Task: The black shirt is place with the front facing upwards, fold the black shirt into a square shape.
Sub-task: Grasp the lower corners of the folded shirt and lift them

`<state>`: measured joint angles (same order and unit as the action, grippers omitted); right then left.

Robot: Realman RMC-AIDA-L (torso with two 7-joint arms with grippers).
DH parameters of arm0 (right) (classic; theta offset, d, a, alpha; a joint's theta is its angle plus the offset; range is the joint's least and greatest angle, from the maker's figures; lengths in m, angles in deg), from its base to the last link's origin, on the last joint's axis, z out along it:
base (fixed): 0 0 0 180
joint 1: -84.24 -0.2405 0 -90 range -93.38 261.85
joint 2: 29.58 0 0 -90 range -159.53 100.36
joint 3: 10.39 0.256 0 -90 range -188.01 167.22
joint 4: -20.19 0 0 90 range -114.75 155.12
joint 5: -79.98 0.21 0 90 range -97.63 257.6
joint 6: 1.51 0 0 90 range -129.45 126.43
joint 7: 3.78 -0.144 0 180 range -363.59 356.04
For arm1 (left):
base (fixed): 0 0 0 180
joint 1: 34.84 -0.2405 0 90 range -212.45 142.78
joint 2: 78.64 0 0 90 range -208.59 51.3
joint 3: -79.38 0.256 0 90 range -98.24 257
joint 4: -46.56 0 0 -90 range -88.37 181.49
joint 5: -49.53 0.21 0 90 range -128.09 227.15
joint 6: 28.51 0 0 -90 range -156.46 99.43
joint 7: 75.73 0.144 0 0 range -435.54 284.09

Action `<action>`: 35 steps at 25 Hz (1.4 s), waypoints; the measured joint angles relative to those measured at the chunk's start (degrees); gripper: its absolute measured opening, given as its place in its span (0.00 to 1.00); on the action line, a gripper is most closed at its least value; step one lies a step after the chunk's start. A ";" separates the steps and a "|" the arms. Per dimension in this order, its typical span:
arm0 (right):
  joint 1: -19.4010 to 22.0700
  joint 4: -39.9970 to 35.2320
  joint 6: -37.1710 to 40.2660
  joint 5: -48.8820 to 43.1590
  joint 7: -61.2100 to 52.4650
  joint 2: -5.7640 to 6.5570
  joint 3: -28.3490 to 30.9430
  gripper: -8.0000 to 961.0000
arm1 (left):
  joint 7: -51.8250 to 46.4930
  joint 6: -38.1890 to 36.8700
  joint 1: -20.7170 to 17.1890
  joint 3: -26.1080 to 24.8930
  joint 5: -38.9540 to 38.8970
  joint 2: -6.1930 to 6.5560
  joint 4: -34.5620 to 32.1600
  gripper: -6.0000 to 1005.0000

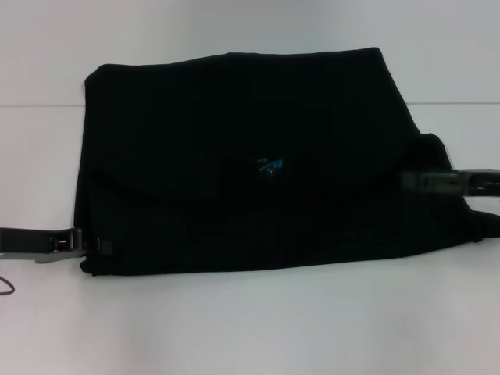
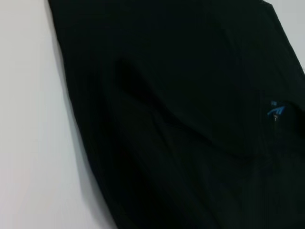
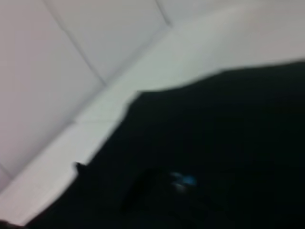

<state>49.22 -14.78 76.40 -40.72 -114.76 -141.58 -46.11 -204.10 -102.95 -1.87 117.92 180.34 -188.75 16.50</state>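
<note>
Spread wide across the white desk (image 1: pixel 250 328), the black shirt (image 1: pixel 234 156) lies partly folded, its blue neck label (image 1: pixel 270 166) showing near the middle. Left gripper (image 1: pixel 82 242) meets its near left corner, right gripper (image 1: pixel 414 181) its right edge; I cannot tell whether the left one's fingers grip cloth.
</note>
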 joint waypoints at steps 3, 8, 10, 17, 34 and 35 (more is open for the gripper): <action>-3.91 -1.85 1.10 -9.56 -14.48 3.44 -0.51 0.92 | 0.13 -0.57 0.02 -0.20 -0.03 0.07 0.00 0.03; -9.39 -3.86 1.95 -22.88 -31.30 5.91 -0.70 0.92 | 0.17 -0.89 0.08 -0.23 -0.03 0.09 0.00 0.04; -10.48 -4.55 1.81 -26.14 -33.17 5.60 -0.70 0.92 | 0.18 -0.99 0.08 -0.23 -0.03 0.09 0.00 0.04; -11.41 0.10 -1.62 -30.17 -33.82 4.63 -1.40 0.92 | 0.24 -1.15 0.08 -0.23 -0.03 -0.08 -0.01 0.05; -11.96 4.54 -6.91 -30.51 -33.37 3.29 -3.67 0.87 | 0.24 -1.59 0.22 -0.22 -0.03 -0.16 -0.01 0.07; -12.17 4.55 -6.91 -30.50 -33.30 3.09 -3.79 0.86 | 0.24 -1.59 0.26 -0.22 -0.03 -0.16 -0.01 0.07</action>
<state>37.05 -10.23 69.49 -71.21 -148.06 -138.49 -49.90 -203.86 -104.55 -1.62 117.70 180.31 -188.92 16.50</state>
